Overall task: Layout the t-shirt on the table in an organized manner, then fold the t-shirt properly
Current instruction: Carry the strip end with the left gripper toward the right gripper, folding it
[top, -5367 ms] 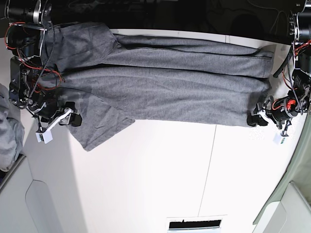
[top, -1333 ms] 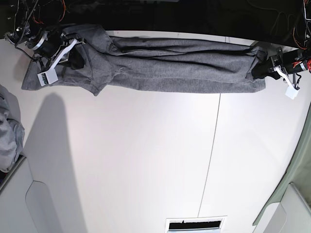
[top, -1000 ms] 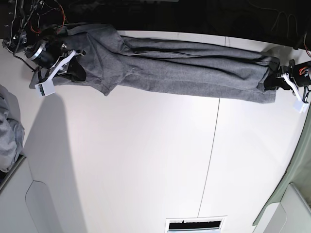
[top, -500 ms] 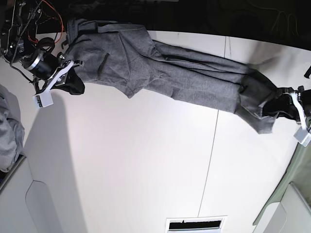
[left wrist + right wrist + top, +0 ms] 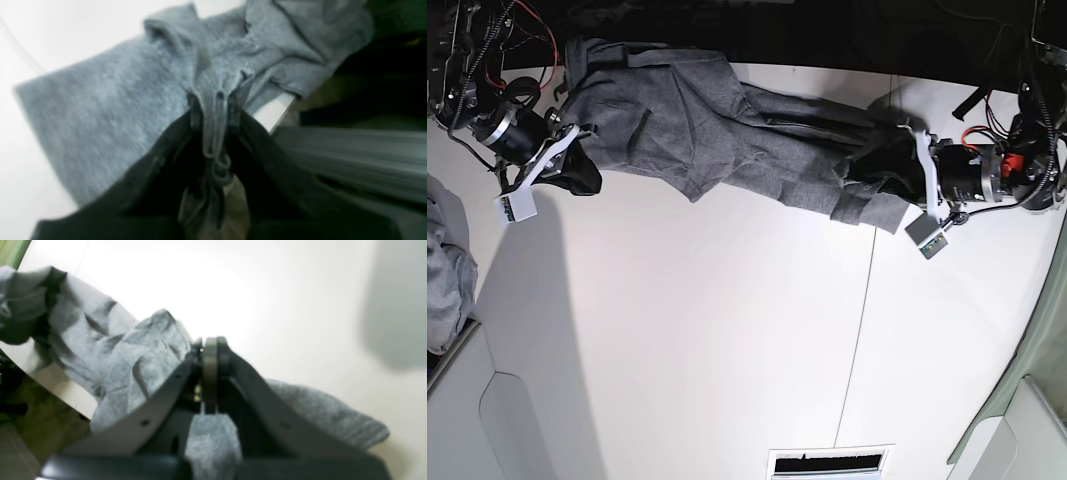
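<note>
We see the t-shirt bunched along the far edge of the table, one end pinched: left gripper clamps fabric and right gripper is empty. A paler cloth heap lies well apart.

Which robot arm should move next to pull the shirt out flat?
Probably the left. Its gripper holds the t-shirt bunched in toward the middle, with bare table beyond it to pull across. The right gripper, shut and empty, already sits near the table's side.
</note>
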You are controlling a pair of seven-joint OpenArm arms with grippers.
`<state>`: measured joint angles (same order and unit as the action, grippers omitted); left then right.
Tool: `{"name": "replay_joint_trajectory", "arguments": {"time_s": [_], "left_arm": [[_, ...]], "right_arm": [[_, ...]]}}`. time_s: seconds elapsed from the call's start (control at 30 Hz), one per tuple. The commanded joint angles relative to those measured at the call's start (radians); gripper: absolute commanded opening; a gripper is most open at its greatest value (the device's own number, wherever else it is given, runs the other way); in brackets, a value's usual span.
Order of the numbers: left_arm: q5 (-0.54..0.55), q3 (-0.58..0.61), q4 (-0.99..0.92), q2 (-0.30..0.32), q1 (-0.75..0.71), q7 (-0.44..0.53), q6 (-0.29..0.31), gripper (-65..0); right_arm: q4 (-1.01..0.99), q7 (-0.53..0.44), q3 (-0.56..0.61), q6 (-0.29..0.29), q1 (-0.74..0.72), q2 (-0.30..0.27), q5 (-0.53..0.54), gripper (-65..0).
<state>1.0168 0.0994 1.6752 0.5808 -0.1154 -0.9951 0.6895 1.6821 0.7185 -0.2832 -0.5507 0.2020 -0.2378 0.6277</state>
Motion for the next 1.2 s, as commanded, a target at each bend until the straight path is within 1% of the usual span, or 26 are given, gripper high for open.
{"name": "replay_joint_trajectory", "arguments": {"time_s": [0.0, 0.07, 0.1, 0.13, 0.17, 0.23, 0.27, 0.3, 0.37, 0.43, 0.5, 0.53, 0.6, 0.67, 0.73, 0.8, 0.9, 1.03, 1.17], "left_arm": [[-0.011, 0.002, 0.014, 0.000, 0.016, 0.040, 0.009, -65.0], [-0.070, 0.009, 0.014, -0.031, 0.016, 0.075, 0.009, -65.0], [-0.086, 0.009, 0.014, -0.047, 0.016, 0.086, 0.009, -63.1], [-0.097, 0.009, 0.014, -0.060, 0.016, 0.093, 0.009, -58.4], [-0.106, 0.009, 0.013, -0.073, 0.016, 0.094, 0.009, -52.4], [-0.114, 0.009, 0.011, -0.091, 0.015, 0.093, 0.009, -42.7], [-0.113, 0.011, 0.011, -0.096, 0.015, 0.093, 0.009, -39.4], [-0.113, 0.013, 0.011, -0.100, 0.015, 0.093, 0.009, -37.5], [-0.099, 0.019, 0.011, -0.103, 0.015, 0.094, 0.009, -35.7], [-0.070, 0.029, 0.011, -0.104, 0.016, 0.073, 0.009, -35.7], [-0.021, 0.051, 0.011, -0.104, 0.018, 0.031, 0.009, -35.7], [0.016, 0.066, 0.011, -0.104, 0.019, 0.006, 0.009, -35.7], [0.095, 0.105, 0.011, -0.104, 0.018, -0.013, 0.009, -35.7], [0.129, 0.151, 0.011, -0.108, 0.019, -0.011, 0.009, -35.7], [0.117, 0.177, 0.011, -0.123, 0.024, -0.004, 0.009, -35.7], [0.104, 0.179, 0.011, -0.145, 0.034, -0.003, 0.009, -35.7], [0.101, 0.179, 0.011, -0.153, 0.060, -0.003, 0.009, -35.7], [0.102, 0.137, 0.011, -0.148, 0.077, -0.004, 0.009, -35.7], [0.102, 0.018, 0.011, -0.147, 0.077, -0.003, 0.009, -35.8]], "right_arm": [[0.020, -0.019, -0.009, -0.006, -0.008, -0.011, 0.015, -65.0], [0.020, -0.018, -0.028, -0.006, -0.007, -0.011, 0.016, -65.0], [0.021, -0.018, -0.046, -0.006, -0.007, -0.011, 0.021, -65.0], [0.025, -0.017, -0.070, -0.006, -0.007, -0.010, 0.034, -65.0], [0.032, -0.011, -0.100, -0.005, -0.008, -0.008, 0.051, -65.0], [0.058, 0.022, -0.168, -0.003, -0.008, 0.000, 0.088, -65.0], [0.072, 0.049, -0.204, -0.004, -0.007, 0.004, 0.100, -65.0], [0.082, 0.078, -0.240, -0.004, -0.007, 0.006, 0.114, -62.8], [0.090, 0.113, -0.306, -0.004, 0.006, 0.005, 0.135, -49.7], [0.090, 0.113, -0.362, -0.004, 0.035, 0.005, 0.142, -37.1], [0.090, 0.121, -0.390, -0.010, 0.075, 0.005, 0.143, -27.5], [0.090, 0.127, -0.392, -0.013, 0.095, 0.005, 0.143, -24.8], [0.088, 0.139, -0.383, -0.015, 0.136, 0.005, 0.150, -23.8], [0.082, 0.138, -0.367, -0.014, 0.172, 0.006, 0.166, -23.8], [0.064, 0.125, -0.342, -0.014, 0.193, 0.006, 0.168, -23.8], [0.028, 0.117, -0.312, -0.014, 0.188, 0.006, 0.166, -23.8], [-0.033, 0.093, -0.252, -0.014, 0.175, 0.006, 0.154, -23.8], [-0.106, 0.078, -0.162, -0.011, 0.155, 0.006, 0.121, -23.8], [-0.142, 0.078, -0.077, -0.011, 0.125, 0.014, 0.121, -23.8]]}}
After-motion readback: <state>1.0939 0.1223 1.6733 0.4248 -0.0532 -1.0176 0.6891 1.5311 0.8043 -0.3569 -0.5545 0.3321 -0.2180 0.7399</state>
